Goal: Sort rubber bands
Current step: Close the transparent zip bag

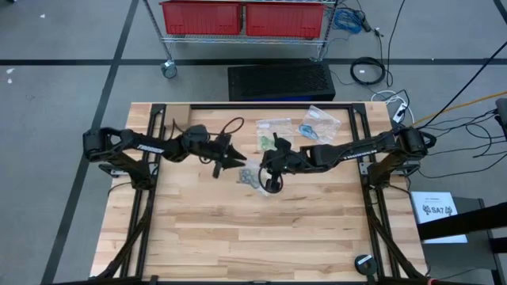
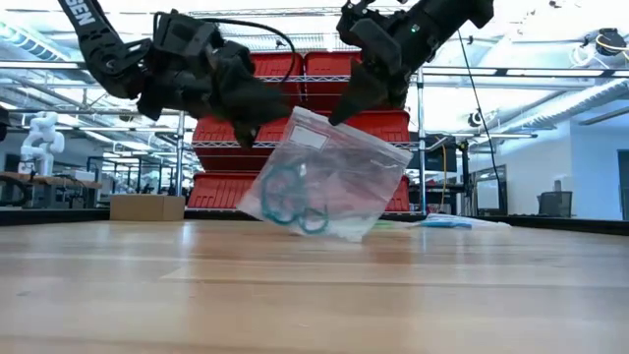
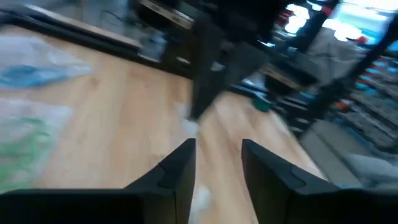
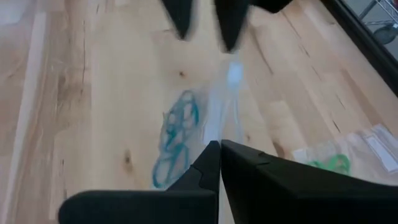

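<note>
While both dark arms reach in over the wooden table (image 1: 238, 237), the right gripper (image 4: 219, 149) pinches the top edge of a clear plastic bag (image 2: 339, 177) with its fingers pressed together, so the bag hangs tilted beneath it, its lower corner touching the wood. Just across from it, the left gripper (image 3: 217, 155) holds nothing, its two fingers apart. Teal rubber bands (image 2: 290, 202) sit bunched in the bag's lower end, below the right gripper. Beyond the grippers lie two more bags, one holding green bands (image 1: 265, 141), one blue bands (image 1: 306, 128).
</note>
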Controlling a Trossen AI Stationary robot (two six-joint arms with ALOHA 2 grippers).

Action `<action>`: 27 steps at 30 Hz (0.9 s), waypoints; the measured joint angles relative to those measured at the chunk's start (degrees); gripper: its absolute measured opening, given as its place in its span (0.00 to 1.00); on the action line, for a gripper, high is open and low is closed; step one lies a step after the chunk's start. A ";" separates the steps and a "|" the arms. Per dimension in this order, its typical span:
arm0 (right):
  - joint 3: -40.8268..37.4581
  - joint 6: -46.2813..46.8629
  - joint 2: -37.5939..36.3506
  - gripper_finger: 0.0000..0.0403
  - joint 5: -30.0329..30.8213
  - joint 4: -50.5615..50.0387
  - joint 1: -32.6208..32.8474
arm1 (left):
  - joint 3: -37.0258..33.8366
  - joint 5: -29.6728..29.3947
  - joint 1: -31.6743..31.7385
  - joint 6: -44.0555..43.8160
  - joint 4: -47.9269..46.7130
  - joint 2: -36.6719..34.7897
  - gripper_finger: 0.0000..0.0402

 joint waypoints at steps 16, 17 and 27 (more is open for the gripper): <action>0.00 -1.43 0.02 0.00 0.01 1.18 0.02 | 3.60 -5.69 -0.22 9.49 -10.88 -0.02 0.35; 0.00 -1.43 0.02 0.00 0.01 1.20 0.02 | 3.60 -5.69 -0.22 9.49 -10.88 -0.02 0.34; 0.00 -1.34 0.05 0.00 -2.83 1.70 -0.13 | 3.60 -6.17 -0.87 11.46 -10.45 -0.02 0.02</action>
